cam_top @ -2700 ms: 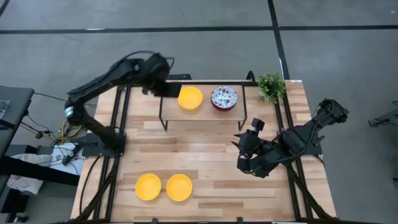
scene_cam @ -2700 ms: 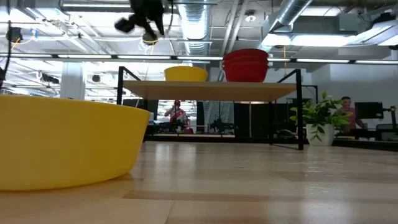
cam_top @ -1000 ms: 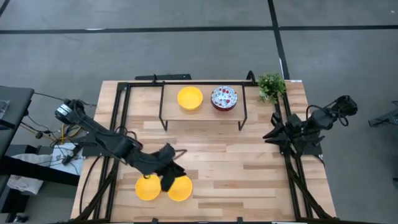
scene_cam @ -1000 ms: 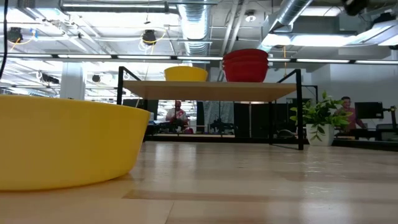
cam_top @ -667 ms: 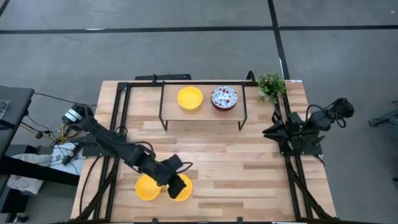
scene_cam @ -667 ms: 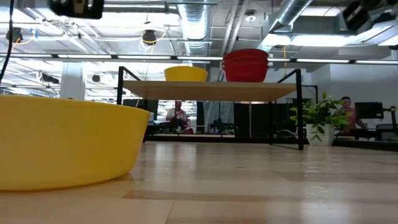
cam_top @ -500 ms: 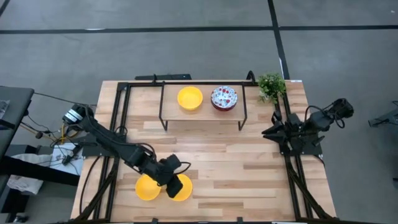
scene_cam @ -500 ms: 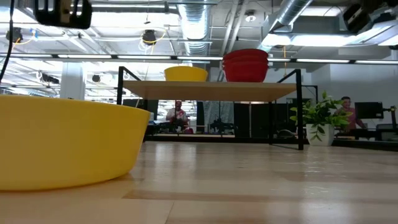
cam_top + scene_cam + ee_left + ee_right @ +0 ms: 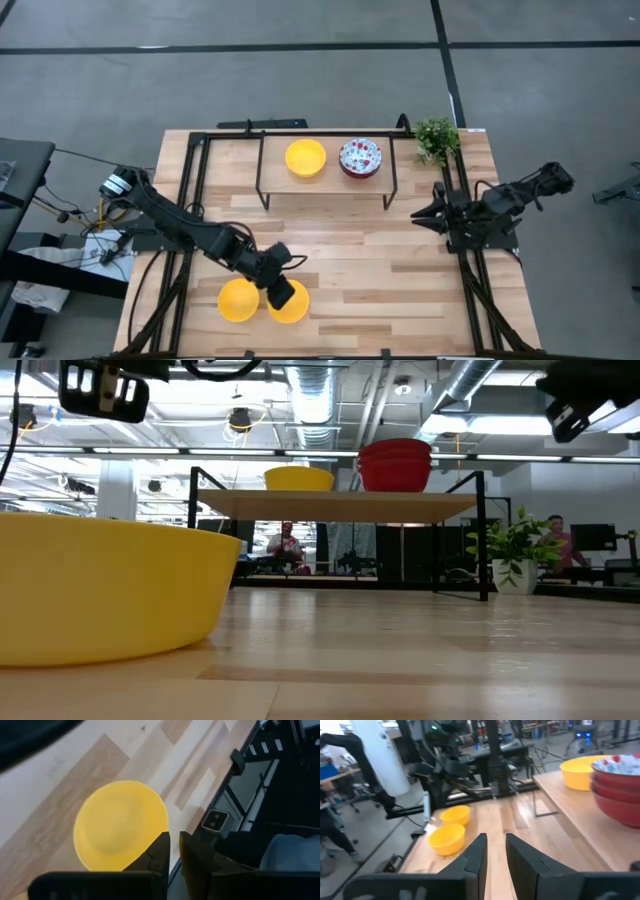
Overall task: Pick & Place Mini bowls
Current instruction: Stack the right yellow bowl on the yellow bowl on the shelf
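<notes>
Wood plank table [image 9: 400, 270] | grey floor around | left gripper [image 9: 281, 293] fingers nearly together, nothing held, over yellow bowl [image 9: 290, 303] at 6 o'clock | right gripper [image 9: 494, 851] narrowly parted, holding nothing | low view alone shows people behind shelf [image 9: 340, 505]

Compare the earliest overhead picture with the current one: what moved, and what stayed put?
The left gripper swung from the shelf down over the near yellow bowls. The right gripper drew back to the table's right edge. All bowls and the plant stayed put.

Three yellow bowls [image 9: 305, 158], three stacked patterned bowls [image 9: 360, 157], one plant [image 9: 436, 137]
</notes>
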